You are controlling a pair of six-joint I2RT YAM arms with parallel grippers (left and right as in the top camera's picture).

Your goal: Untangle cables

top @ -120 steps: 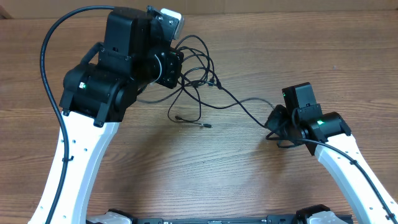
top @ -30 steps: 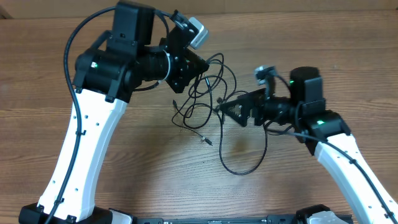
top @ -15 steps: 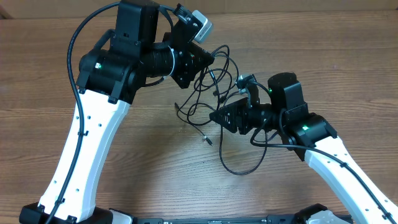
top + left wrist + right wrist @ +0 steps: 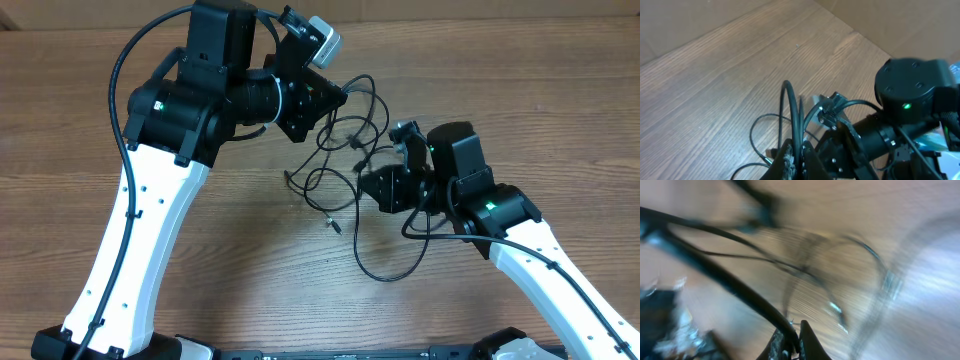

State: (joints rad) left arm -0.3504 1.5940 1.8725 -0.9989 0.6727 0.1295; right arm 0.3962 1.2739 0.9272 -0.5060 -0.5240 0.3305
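We see the cables (image 4: 345, 140) as a thin black tangle in the middle of the wooden table (image 4: 520, 80), strung up between the two arms. The left gripper (image 4: 330, 100) sits on the far left side of the tangle, lifted off the table. In the left wrist view its fingers (image 4: 788, 161) are clenched on strands of the cables (image 4: 790, 110), which rise out from between them. The right gripper (image 4: 372, 186) is within the right part of the tangle, pointing left. In the right wrist view, which is badly blurred, the right gripper (image 4: 791, 342) is pinched together, and a strand of the cables (image 4: 725, 277) runs straight into the fingertips, so we take it as grasping that strand. A loose loop (image 4: 392, 272) hangs down from the right gripper and lies on the table on the near side. A small plug end (image 4: 335, 227) rests on the table near the middle, left of that loop. The right arm (image 4: 912, 90), with a green light on it, shows just beyond the strands in the left wrist view.
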